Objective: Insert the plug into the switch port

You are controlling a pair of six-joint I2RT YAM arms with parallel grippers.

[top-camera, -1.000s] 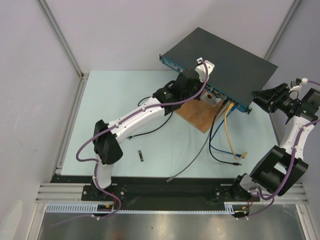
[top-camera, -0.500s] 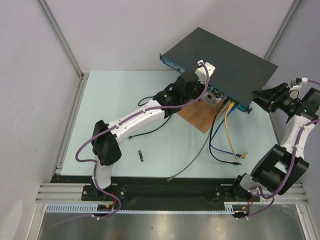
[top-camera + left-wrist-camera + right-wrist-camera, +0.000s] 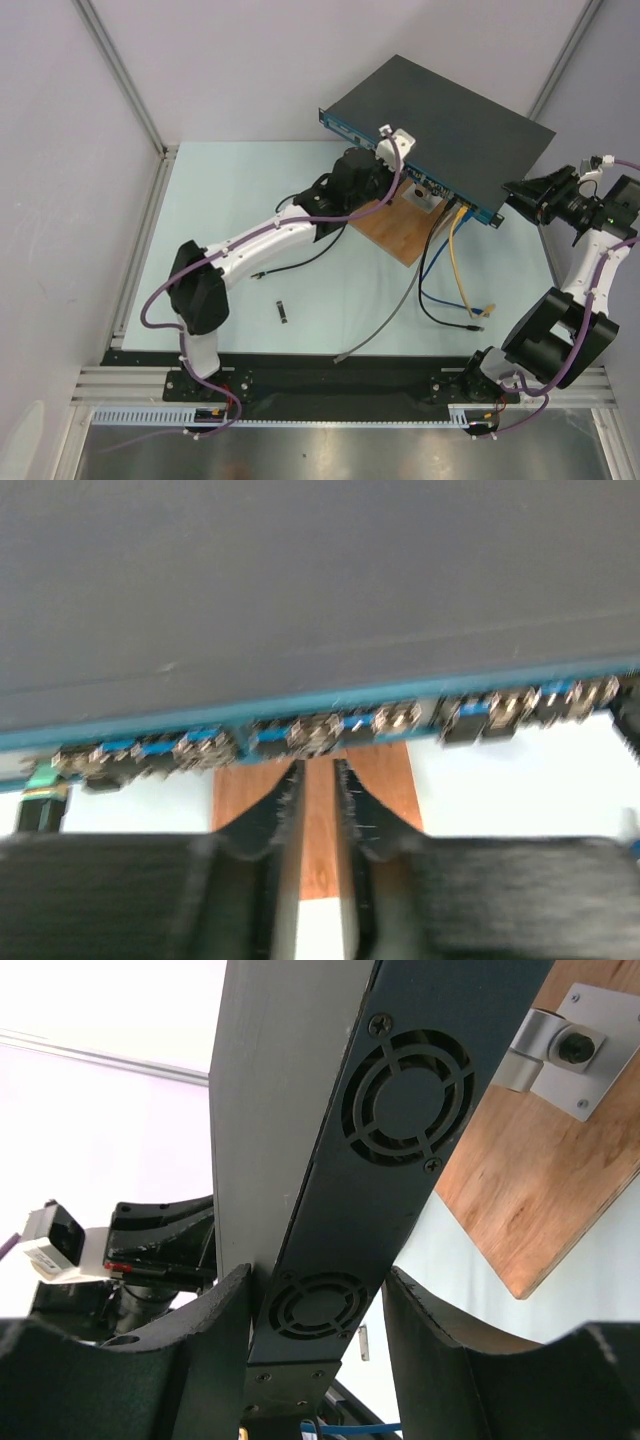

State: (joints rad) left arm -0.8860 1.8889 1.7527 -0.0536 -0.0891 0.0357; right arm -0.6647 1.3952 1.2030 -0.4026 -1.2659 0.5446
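The switch [image 3: 440,115] sits at the far right of the table [image 3: 250,200]. It is propped on a wooden board [image 3: 385,232], so its blue front faces near and left, towards the arms.

The right gripper [image 3: 318,1278] straddles the switch's right end, with one finger on each side of the panel with the fan vents [image 3: 405,1085]. Both pads look pressed against the metal, so I take it as clamped on the box. That grip would stop the switch from sliding back when something is pushed into the front.

The left gripper [image 3: 318,780] is right up at the front face, high over the board and squared to the row of ports [image 3: 310,735]. Its fingers are drawn nearly together, with only a thin slit between them. Through the slit I see wood and no plug. The wrist view is smeared, but I can tell that the fingers pinch nothing.

A yellow cable [image 3: 458,262] and darker ones already hang from ports further right and trail onto the near table. A grey cable [image 3: 385,320] lies loose there, its end near the arm bases. I cannot tell which of these carries the plug, but it does not appear to be in either gripper. If it lies on the table, the left gripper has to fetch it while the right one holds.
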